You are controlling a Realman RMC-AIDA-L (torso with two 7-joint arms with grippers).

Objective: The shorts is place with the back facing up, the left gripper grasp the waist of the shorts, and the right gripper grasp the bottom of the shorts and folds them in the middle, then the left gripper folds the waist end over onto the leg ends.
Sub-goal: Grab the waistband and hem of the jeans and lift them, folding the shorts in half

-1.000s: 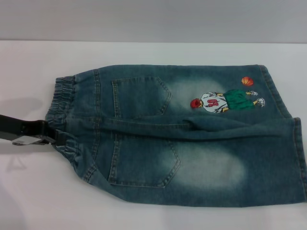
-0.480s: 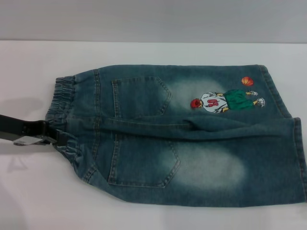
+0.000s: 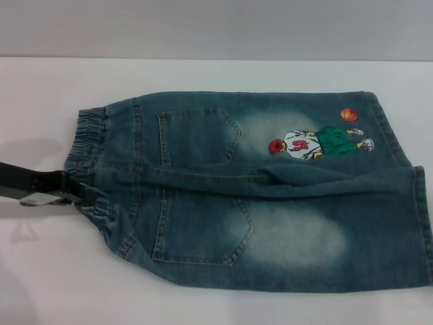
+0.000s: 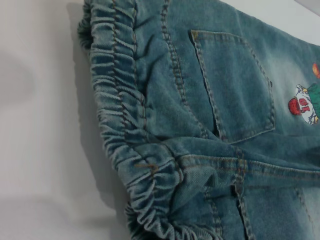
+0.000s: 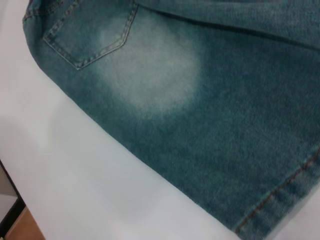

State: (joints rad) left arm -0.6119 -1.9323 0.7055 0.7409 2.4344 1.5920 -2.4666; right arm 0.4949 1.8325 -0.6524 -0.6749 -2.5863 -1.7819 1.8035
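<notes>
The shorts (image 3: 270,203) lie flat on the white table with the two back pockets facing up; a raised crease runs along the middle. The waist of the shorts (image 3: 91,145) is the ruffled band at the left and shows in the left wrist view (image 4: 120,115). My left gripper (image 3: 82,193) reaches in from the left and is shut on the middle of that band, where the fabric bunches. The bottom of the shorts (image 3: 416,223) lies at the right, with the cartoon (image 3: 318,143) on the far leg. The near leg's hem (image 5: 280,192) shows in the right wrist view. My right gripper is out of view.
A white table (image 3: 40,271) lies bare on all sides of the shorts, and a grey wall stands behind it. In the right wrist view the table's near edge (image 5: 10,197) drops off to a brown floor.
My left gripper has stayed in place at the waistband, and the band next to it looks the same. The shorts lie as before.
</notes>
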